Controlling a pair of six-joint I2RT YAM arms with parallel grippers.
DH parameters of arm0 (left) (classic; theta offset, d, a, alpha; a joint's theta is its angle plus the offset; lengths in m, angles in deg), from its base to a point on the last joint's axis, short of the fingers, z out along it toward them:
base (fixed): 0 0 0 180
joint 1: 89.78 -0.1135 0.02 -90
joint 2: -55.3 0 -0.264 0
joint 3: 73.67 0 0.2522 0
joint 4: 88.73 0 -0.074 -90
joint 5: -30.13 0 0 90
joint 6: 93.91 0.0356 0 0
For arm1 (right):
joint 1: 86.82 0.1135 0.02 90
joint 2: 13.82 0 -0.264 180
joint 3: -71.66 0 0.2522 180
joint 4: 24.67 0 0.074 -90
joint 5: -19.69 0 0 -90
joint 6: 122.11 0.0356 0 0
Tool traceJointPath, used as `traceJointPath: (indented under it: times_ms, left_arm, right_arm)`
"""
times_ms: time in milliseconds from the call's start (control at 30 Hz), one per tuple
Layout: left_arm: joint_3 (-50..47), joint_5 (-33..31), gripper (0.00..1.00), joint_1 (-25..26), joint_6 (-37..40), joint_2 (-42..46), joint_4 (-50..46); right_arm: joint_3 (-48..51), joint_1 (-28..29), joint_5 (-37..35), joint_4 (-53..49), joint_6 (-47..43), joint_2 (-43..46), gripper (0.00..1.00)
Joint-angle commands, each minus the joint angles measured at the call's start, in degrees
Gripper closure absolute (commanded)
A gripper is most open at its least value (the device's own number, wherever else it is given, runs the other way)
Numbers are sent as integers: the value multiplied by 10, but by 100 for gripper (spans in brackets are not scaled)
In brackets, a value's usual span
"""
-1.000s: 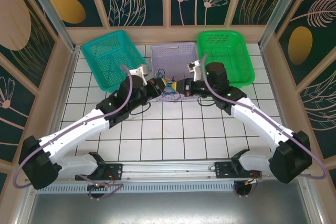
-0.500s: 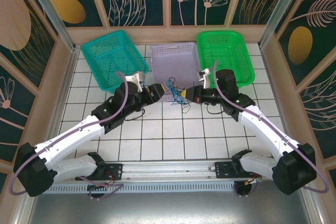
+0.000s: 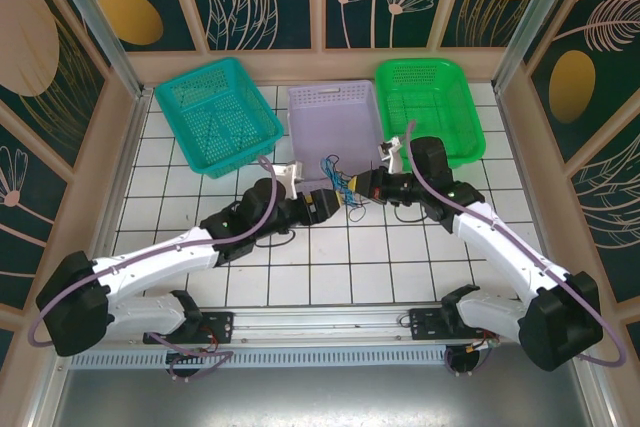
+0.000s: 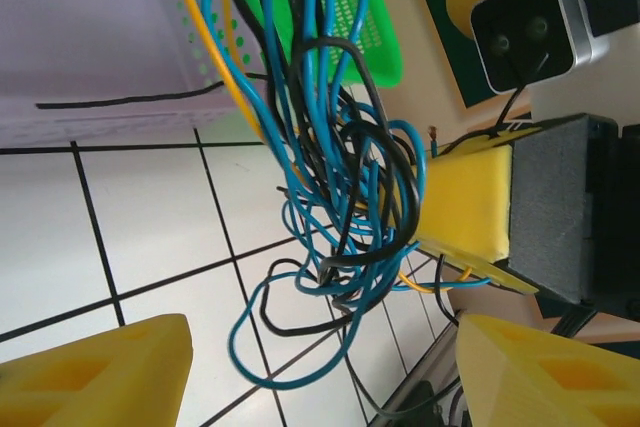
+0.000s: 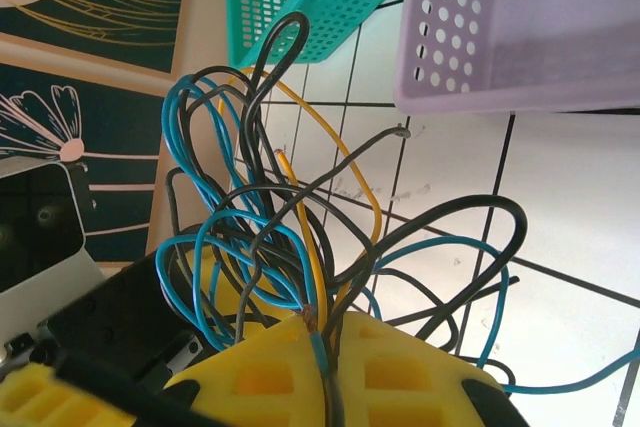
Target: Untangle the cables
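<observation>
The cables [image 3: 338,181] are a tangle of thin blue, black and yellow wires hanging just in front of the lilac basket. My right gripper [image 3: 357,187] is shut on them. In the right wrist view, its yellow fingers [image 5: 325,332] are pressed together, with the cables [image 5: 290,207] fanning up out of the seam. My left gripper [image 3: 333,204] sits close below and to the left of the bunch. Its yellow fingers [image 4: 325,352] stand wide apart. The lowest loops of the cables [image 4: 335,197] hang above the gap, and nothing is clamped between the fingers.
Three baskets line the back of the tiled table: teal [image 3: 215,112], lilac [image 3: 335,119] and green [image 3: 432,102]. The lilac basket is empty. The wooden side walls close in the table on both sides.
My left gripper has opened and let go of the tangle, then moved toward the near right. My right gripper has drawn the cables back from the lilac basket's front edge.
</observation>
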State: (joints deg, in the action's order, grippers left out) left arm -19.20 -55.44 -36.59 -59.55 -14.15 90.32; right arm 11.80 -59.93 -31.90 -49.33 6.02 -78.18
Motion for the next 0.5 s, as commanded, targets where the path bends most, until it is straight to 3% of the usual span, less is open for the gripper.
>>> traceJointPath:
  times_ms: [0,100,233,300,433,467]
  left_arm:
    - [-2,-2,31,3,14,-33,52]
    - [10,1,36,4,19,-62,57]
    - [33,-44,49,5,31,-89,18]
    - [30,-80,62,4,28,-88,16]
    - [6,-152,99,4,12,-53,15]
    - [-3,-168,100,4,6,-38,11]
  right_arm:
    - [4,8,0,11,22,-2,100]
    - [2,11,6,11,27,-1,100]
    - [2,15,16,10,36,10,100]
    - [1,16,14,1,35,16,100]
    - [3,14,-14,-35,9,19,100]
    - [5,10,-25,-45,0,18,100]
